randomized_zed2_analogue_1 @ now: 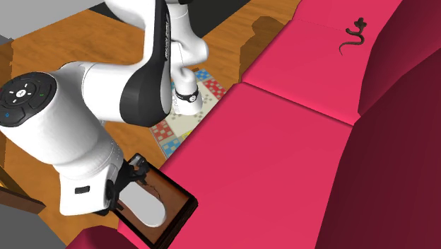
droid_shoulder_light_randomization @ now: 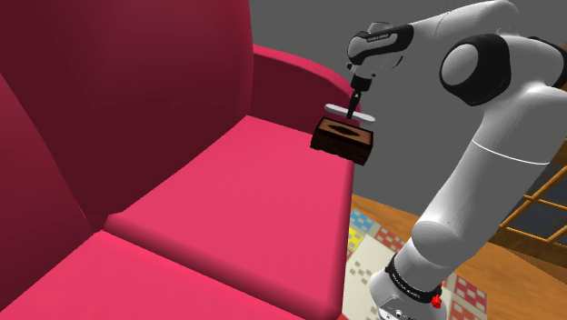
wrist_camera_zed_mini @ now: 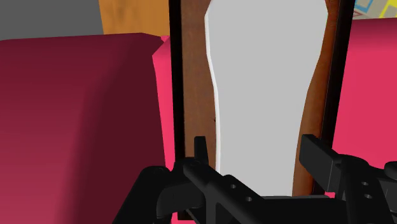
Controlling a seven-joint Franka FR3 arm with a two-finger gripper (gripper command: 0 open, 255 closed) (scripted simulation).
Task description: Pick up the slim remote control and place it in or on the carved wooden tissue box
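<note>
The slim remote (droid_shoulder_light_randomization: 351, 113) is drawn plain white and lies level just over the top of the dark carved wooden tissue box (droid_shoulder_light_randomization: 343, 141). The box sits at the sofa seat's edge beside the armrest. My black gripper (droid_shoulder_light_randomization: 357, 98) comes down from above and is shut on the remote. In the wrist view the remote (wrist_camera_zed_mini: 261, 95) runs lengthwise over the box (wrist_camera_zed_mini: 194, 95), clasped between my two fingertips (wrist_camera_zed_mini: 201, 153). In the second exterior view the remote (randomized_zed2_analogue_1: 148, 206) covers the middle of the box (randomized_zed2_analogue_1: 178, 205) under the gripper (randomized_zed2_analogue_1: 136, 177). Whether it touches the box I cannot tell.
The red sofa (droid_shoulder_light_randomization: 227, 191) has a tall backrest and an armrest (droid_shoulder_light_randomization: 300, 77) behind the box. A small black curly object (randomized_zed2_analogue_1: 353, 35) lies far along the seat. A patterned game board (randomized_zed2_analogue_1: 177, 124) lies on the wooden floor, and a wooden frame (droid_shoulder_light_randomization: 536, 214) stands near the arm.
</note>
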